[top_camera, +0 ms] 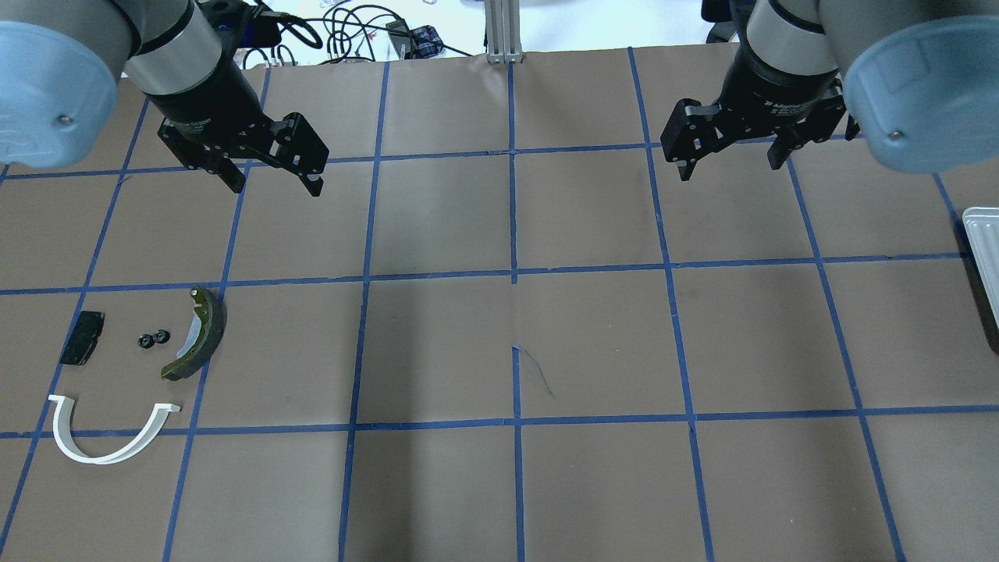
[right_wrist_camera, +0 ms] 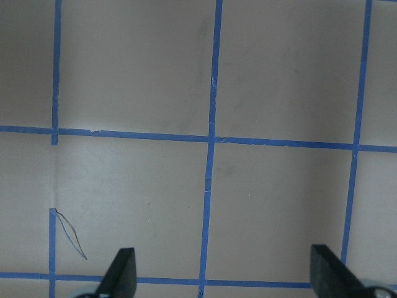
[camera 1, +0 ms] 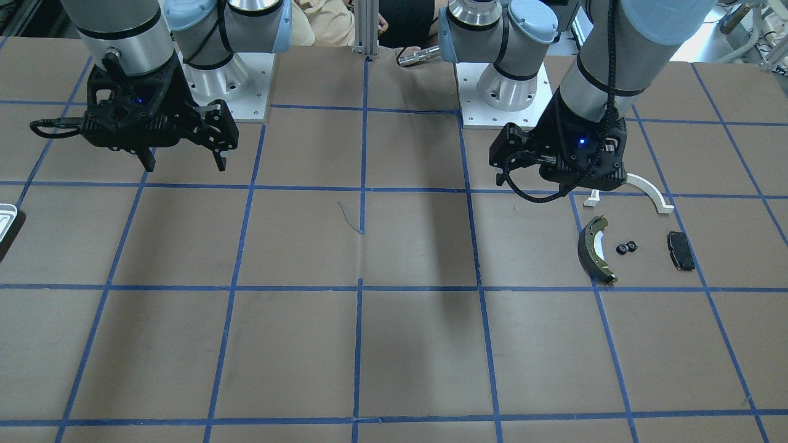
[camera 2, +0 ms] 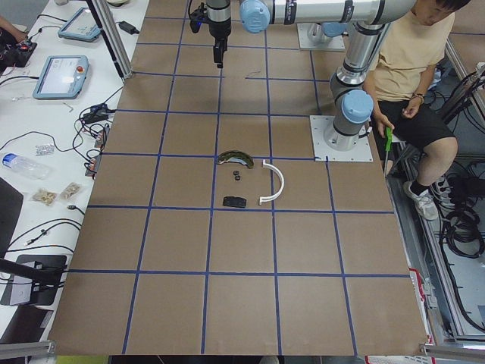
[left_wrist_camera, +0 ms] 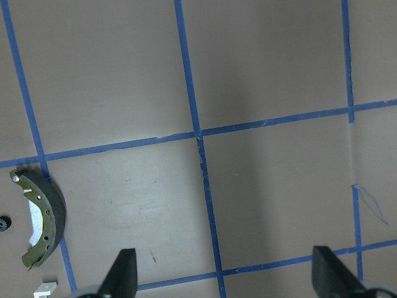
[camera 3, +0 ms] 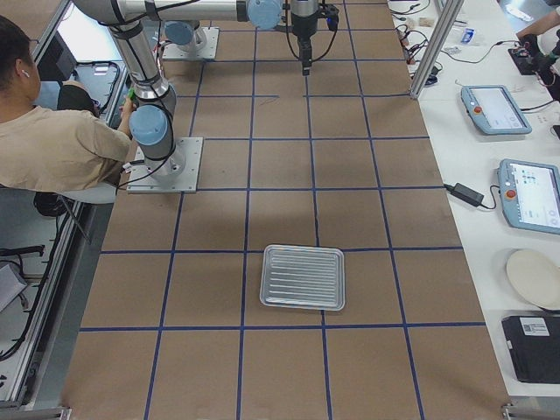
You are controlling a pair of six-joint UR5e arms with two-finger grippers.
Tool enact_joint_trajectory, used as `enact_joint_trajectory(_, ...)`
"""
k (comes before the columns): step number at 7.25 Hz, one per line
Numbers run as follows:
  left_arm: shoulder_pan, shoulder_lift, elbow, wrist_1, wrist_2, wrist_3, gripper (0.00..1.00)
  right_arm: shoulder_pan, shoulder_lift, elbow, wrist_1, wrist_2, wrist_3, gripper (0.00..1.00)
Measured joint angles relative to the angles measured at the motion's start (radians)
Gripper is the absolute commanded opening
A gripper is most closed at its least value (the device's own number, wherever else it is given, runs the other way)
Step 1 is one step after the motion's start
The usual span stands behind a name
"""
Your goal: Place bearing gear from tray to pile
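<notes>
Left gripper (top_camera: 275, 187): fingers wide apart, empty.
Right gripper (top_camera: 730, 168): likewise spread, empty.
Bearing gear (top_camera: 154, 339): lower left, in pile (top_camera: 212, 328), seemingly delivered.

Silver arm tubes (camera 1: 120, 31), pale-blue joint caps (top_camera: 47, 78), black two-finger tools (camera 1: 184, 165), braided black cable (camera 1: 611, 61)

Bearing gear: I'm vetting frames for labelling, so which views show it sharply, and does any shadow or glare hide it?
Overhead exterior: the bearing gear is small but sharp, evenly lit; the soft arm shadows fall on the table elsewhere. Exterior front-facing: equally clear, no glare. Exterior left: only a dark speck. Left wrist-mounted: cropped at the frame's left edge, beside the brake shoe.
</notes>
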Motion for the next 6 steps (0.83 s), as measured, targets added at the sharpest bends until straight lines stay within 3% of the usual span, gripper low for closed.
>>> enact_joint_trajectory(6, -0.004, 0.021, -0.014, -0.005, 0.005, -0.001, 1.0, 0.0, 0.0, 0.0, 0.0, 0.0, 0.0, 1.0)
